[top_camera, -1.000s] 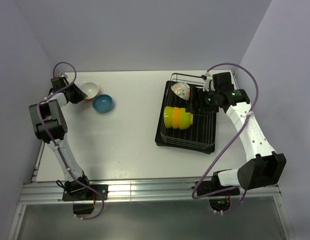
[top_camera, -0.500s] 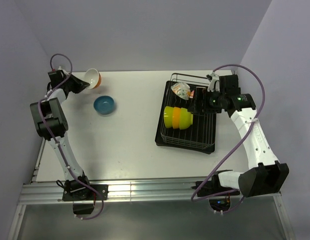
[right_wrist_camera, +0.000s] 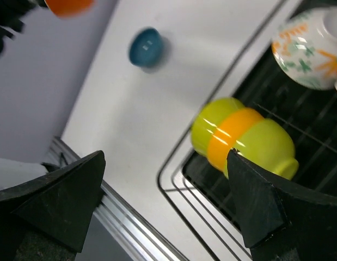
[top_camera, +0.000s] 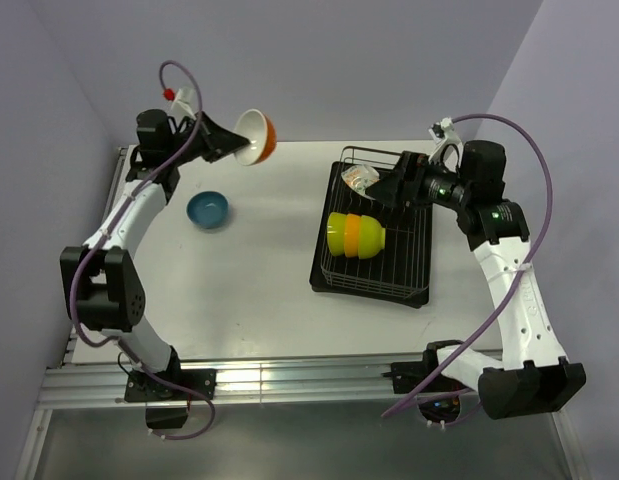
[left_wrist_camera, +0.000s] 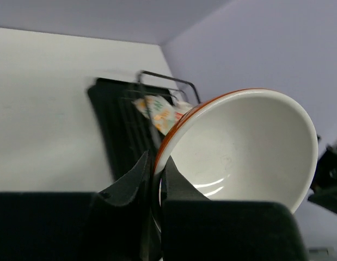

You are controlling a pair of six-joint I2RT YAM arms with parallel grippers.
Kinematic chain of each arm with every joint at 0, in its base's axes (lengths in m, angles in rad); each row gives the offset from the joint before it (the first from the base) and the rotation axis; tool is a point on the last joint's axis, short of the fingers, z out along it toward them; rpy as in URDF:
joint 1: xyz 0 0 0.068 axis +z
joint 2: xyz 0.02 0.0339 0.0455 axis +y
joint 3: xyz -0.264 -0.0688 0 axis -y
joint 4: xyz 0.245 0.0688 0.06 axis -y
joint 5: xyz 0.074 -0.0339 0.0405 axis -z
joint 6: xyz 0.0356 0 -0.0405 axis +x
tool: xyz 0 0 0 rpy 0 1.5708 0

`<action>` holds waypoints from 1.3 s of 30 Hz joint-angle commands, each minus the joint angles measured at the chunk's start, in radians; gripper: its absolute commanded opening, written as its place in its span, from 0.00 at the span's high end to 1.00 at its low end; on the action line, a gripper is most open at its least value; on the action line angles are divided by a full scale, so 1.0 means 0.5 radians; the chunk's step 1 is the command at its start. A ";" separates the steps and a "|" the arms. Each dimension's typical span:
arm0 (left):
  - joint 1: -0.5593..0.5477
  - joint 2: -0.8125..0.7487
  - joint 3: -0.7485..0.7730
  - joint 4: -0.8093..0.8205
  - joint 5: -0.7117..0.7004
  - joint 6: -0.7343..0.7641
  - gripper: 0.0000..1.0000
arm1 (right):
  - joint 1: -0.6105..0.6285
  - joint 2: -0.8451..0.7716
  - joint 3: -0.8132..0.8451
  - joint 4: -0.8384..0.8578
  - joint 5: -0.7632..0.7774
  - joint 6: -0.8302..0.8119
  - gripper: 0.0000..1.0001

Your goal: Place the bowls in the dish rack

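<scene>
From above, the left claw [top_camera: 232,148] pinches the rim of a small round salmon-red plastic bowl with a white inside [top_camera: 256,136], tilted in the air near the far edge of the white counter [top_camera: 249,280]. A small round blue plastic bowl [top_camera: 206,208] sits on the counter nearby, well apart from the rectangular black wire dish rack [top_camera: 389,275]. There a nested stack of two lime green bowls and an orange one [top_camera: 355,235] lies on its side, a cream-white marked bowl [top_camera: 361,180] beyond. The left wrist view shows fingers [left_wrist_camera: 124,185] clamping the rim. The right wrist view shows the right claw [right_wrist_camera: 165,157] spread wide, empty, above the stack.
</scene>
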 commanded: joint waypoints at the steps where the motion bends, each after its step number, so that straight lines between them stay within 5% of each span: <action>1: -0.173 -0.167 0.036 -0.039 0.087 0.043 1.00 | -0.001 -0.068 0.059 0.432 -0.179 0.327 0.00; 15: -0.737 -0.228 0.027 -0.300 -0.079 0.267 1.00 | 0.349 0.061 0.179 0.476 -0.008 0.512 0.00; 24: -0.827 -0.219 0.113 -0.426 -0.159 0.390 1.00 | 0.499 0.175 0.087 0.553 -0.047 0.632 0.00; 39: -0.845 -0.259 0.033 -0.193 -0.027 0.231 1.00 | 0.530 0.344 0.075 0.605 -0.155 0.739 0.00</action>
